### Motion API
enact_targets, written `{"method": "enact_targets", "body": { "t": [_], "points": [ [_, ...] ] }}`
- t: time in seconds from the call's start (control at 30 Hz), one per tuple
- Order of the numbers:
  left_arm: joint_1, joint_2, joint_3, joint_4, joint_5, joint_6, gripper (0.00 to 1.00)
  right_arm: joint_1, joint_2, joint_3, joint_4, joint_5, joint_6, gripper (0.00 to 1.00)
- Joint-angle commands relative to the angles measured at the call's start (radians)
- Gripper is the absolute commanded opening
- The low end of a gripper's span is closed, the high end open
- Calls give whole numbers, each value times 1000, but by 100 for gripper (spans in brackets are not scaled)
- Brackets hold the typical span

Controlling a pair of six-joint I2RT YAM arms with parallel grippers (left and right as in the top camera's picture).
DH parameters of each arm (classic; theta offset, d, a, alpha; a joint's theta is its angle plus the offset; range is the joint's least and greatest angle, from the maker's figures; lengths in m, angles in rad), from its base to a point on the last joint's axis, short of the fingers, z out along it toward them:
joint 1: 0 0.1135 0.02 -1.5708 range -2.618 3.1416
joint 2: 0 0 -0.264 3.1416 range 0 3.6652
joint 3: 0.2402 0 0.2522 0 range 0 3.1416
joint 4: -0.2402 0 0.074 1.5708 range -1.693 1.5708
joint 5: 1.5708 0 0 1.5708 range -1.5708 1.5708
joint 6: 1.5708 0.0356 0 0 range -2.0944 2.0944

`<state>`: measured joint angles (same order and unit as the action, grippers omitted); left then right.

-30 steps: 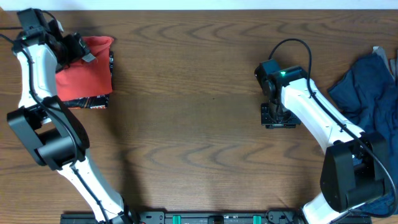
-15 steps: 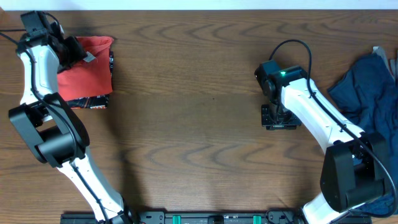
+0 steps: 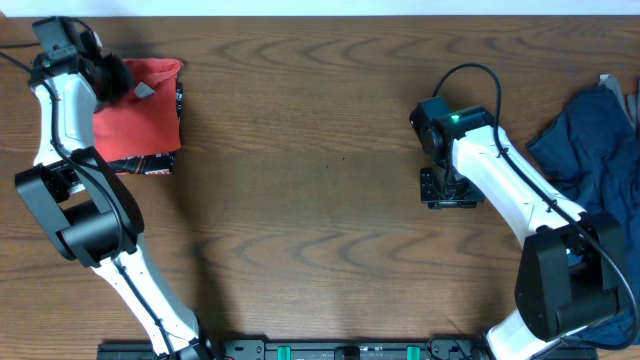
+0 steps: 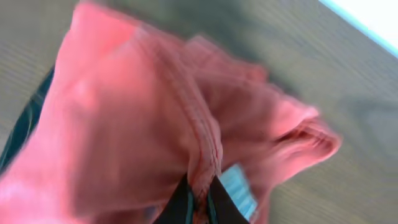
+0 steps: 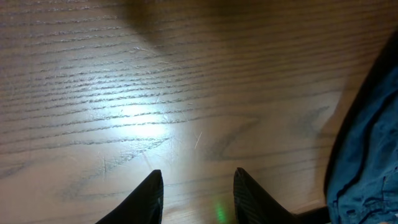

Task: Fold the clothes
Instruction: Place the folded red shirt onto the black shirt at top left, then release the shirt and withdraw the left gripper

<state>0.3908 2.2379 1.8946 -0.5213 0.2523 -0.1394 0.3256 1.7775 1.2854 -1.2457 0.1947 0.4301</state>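
Note:
The orange-red T-shirt (image 3: 140, 118) lies folded into a small stack at the table's far left, with navy print showing along its right and lower edges. My left gripper (image 3: 124, 80) sits over its upper-left corner. In the left wrist view that gripper (image 4: 199, 200) is shut on a stitched seam of the shirt (image 4: 124, 124), beside a light-blue label (image 4: 239, 186). The navy blue T-shirt (image 3: 590, 150) lies crumpled at the right edge. My right gripper (image 3: 447, 198) hovers left of it, open and holding nothing (image 5: 198, 186), with navy cloth (image 5: 367, 155) at the right of its view.
The brown wooden table (image 3: 320, 150) stretches between the two shirts. A black cable (image 3: 470, 72) loops above the right arm. A white strip (image 3: 320, 6) runs along the table's far edge.
My left gripper has closed on the orange-red shirt's seam after shifting slightly over its corner. The right arm has stayed still.

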Motion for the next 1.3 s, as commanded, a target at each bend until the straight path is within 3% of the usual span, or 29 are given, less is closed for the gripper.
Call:
{"method": "enact_targets", "body": {
  "t": [0.0, 0.03, 0.1, 0.13, 0.23, 0.3, 0.47, 0.67, 0.83, 0.97, 1.17, 1.27],
  "points": [
    [6, -18, 11, 104, 53, -64, 6, -6, -7, 0, -3, 11, 19, 36],
    [10, -18, 11, 162, 50, -87, 11, -6, -7, 0, -3, 11, 19, 36],
    [22, -18, 10, 247, 45, -159, 55, -6, -6, 0, -5, 11, 24, 36],
    [30, -18, 10, 281, 41, -207, 70, -6, -7, 0, -6, 10, 27, 35],
    [52, -18, 10, 330, 43, -302, 93, -6, -6, 0, -11, 10, 30, 36],
    [63, -18, 10, 323, 52, -311, 100, -6, -6, 0, -11, 11, 29, 36],
    [75, -18, 10, 222, 56, -309, 98, -6, -6, 0, 1, 11, 29, 36],
    [72, -41, 10, 195, 306, -266, 98, -6, -7, 0, 1, 9, 30, 36],
    [17, -92, 10, 73, 343, -172, 98, -7, -6, 0, 84, -79, 48, 41],
    [-84, -114, 10, -84, 334, -26, 98, -18, -6, 0, 213, -204, 47, 63],
    [-285, -113, 10, -395, 140, 103, 98, -94, -6, 5, 372, -381, -26, 72],
    [-367, -114, 10, -557, 35, 106, 98, -158, -6, 19, 370, -386, -101, 76]
  ]
}}
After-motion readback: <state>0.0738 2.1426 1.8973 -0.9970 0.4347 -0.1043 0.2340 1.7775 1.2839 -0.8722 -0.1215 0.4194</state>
